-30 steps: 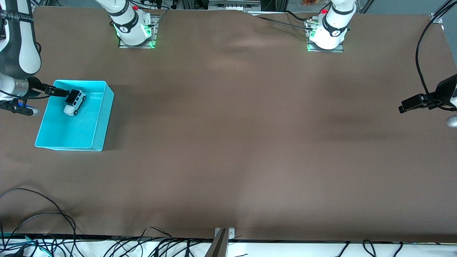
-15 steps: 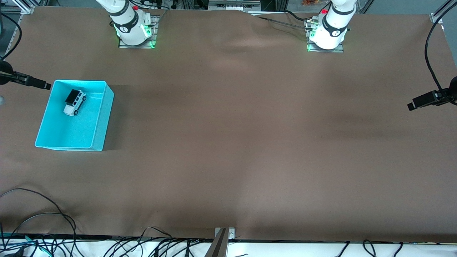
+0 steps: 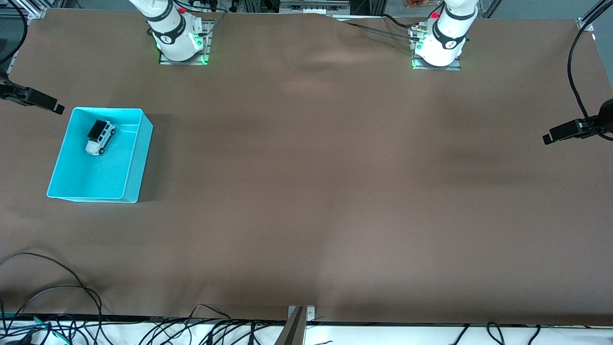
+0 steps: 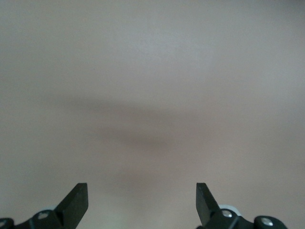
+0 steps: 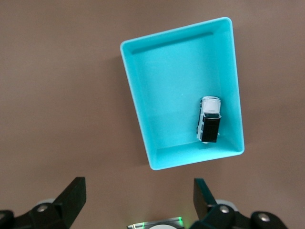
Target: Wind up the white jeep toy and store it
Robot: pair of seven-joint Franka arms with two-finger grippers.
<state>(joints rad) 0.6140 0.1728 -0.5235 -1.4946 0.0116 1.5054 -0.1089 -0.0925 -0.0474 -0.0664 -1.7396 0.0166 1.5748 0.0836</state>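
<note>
The small white jeep toy with a black roof [image 3: 100, 137] sits upright in the cyan plastic bin [image 3: 139, 158], at its end toward the arm bases. The right claw [image 5: 138, 202] hangs above it, fingers apart and empty. The left claw [image 4: 142, 202] waits with fingers spread over bare brown counter [image 3: 335, 191], well apart from the toy.

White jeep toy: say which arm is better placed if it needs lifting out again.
Right, probably. The right tool, open, is beside the cyan bin holding the white jeep toy; the left tool, open, waits at the table's left-arm end.
</note>
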